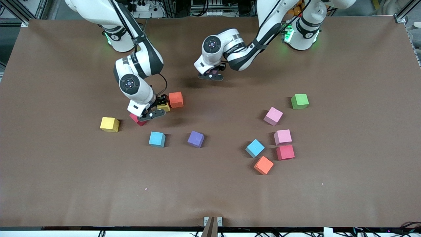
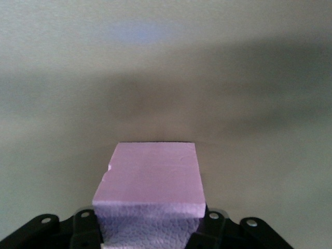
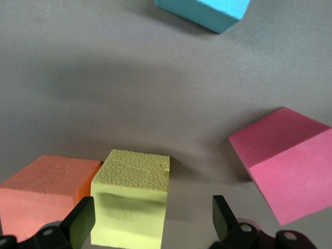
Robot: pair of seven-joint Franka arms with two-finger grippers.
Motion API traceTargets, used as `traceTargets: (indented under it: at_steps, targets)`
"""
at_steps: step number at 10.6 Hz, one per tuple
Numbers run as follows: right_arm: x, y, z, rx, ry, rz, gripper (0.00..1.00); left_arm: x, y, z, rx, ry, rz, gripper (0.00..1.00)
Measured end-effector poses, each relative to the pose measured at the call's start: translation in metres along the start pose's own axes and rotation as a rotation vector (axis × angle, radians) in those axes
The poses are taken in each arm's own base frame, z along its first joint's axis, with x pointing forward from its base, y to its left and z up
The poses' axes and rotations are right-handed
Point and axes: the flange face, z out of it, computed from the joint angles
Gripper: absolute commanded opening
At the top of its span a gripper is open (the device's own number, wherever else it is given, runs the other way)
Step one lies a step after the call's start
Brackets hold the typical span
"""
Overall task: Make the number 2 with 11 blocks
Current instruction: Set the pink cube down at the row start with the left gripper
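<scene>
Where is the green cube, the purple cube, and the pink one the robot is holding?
green cube (image 1: 299, 101), front view, on its top face
purple cube (image 1: 196, 138), front view, on its top face
held pink cube (image 2: 151, 179), left wrist view, on its top face

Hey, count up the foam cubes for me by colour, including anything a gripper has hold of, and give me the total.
pink cubes: 3, one held in the left gripper
red cubes: 2
orange cubes: 2
light blue cubes: 2
yellow cubes: 2
purple cube: 1
green cube: 1
Total: 13
</scene>
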Motion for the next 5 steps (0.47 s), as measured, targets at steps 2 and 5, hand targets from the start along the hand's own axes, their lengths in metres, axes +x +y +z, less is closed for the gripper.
traceTargets:
  at_steps: [2,5]
  targets:
    - [0.0,-0.001,0.005,-0.003,-0.003,-0.002,1.0,0.004,0.0,-0.001,0.005,0.0,-0.005,0.51]
    - [-0.001,-0.003,0.008,-0.004,-0.001,-0.007,1.0,0.013,-0.004,-0.004,0.01,0.004,-0.039,0.66]
